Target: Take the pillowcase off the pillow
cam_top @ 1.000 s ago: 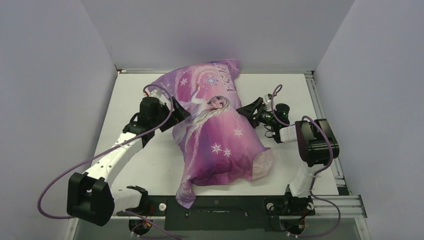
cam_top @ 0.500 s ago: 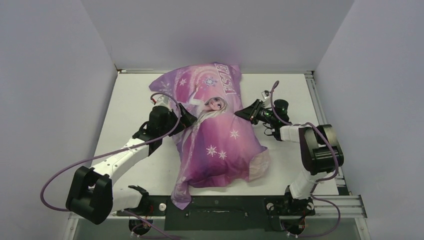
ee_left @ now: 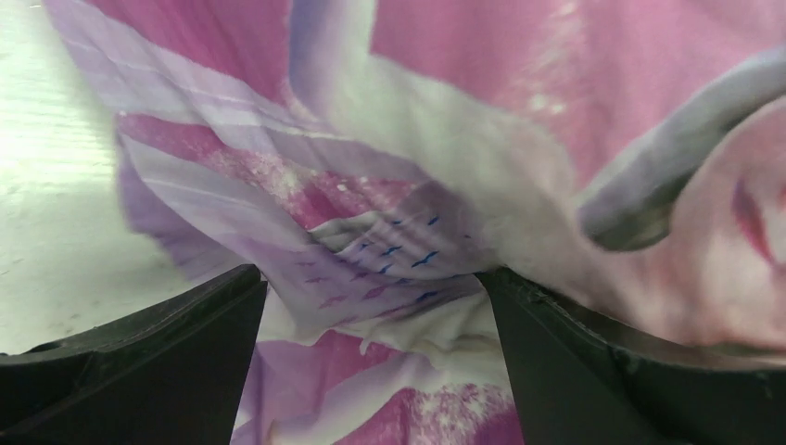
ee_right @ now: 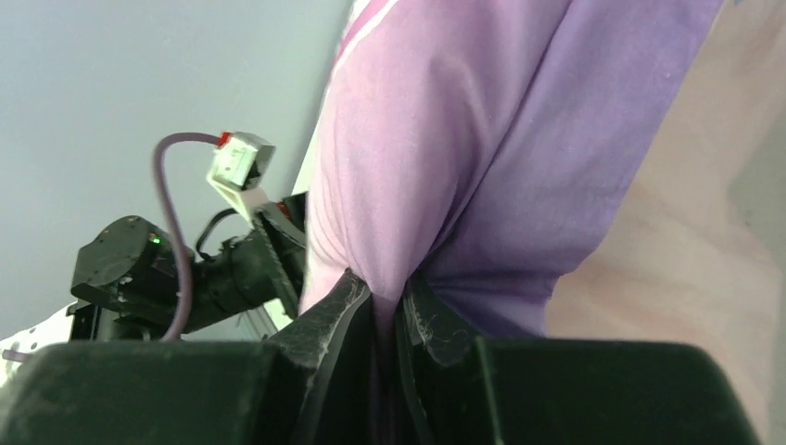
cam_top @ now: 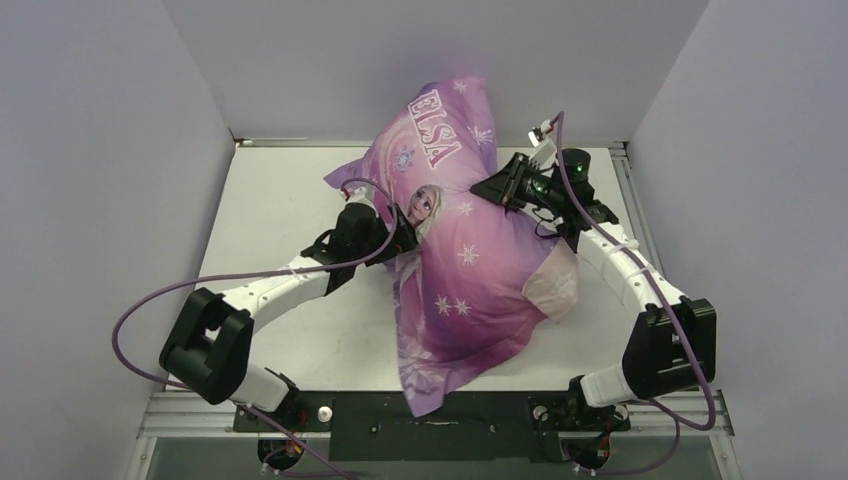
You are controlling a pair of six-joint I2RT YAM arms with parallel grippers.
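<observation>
The pillowcase, purple-pink with a blonde princess and snowflakes, lies bulging across the table's middle. Its far end is raised against the back wall. The pillow is hidden inside it. My right gripper is shut on a fold of the pillowcase's right edge; in the right wrist view the purple fabric runs pinched between the shut fingertips. My left gripper is open and pressed against the pillowcase's left side. In the left wrist view, crumpled printed cloth fills the gap of that gripper between its spread fingers.
The white table is walled by grey panels on the left, back and right. A loose corner of the pillowcase hangs at the near edge. Black arm hardware with a purple cable shows left of the fabric in the right wrist view.
My right gripper closed on the pillowcase's right edge and rose toward the back, tilting the far end up. The left gripper slid right, staying open against the cloth.
</observation>
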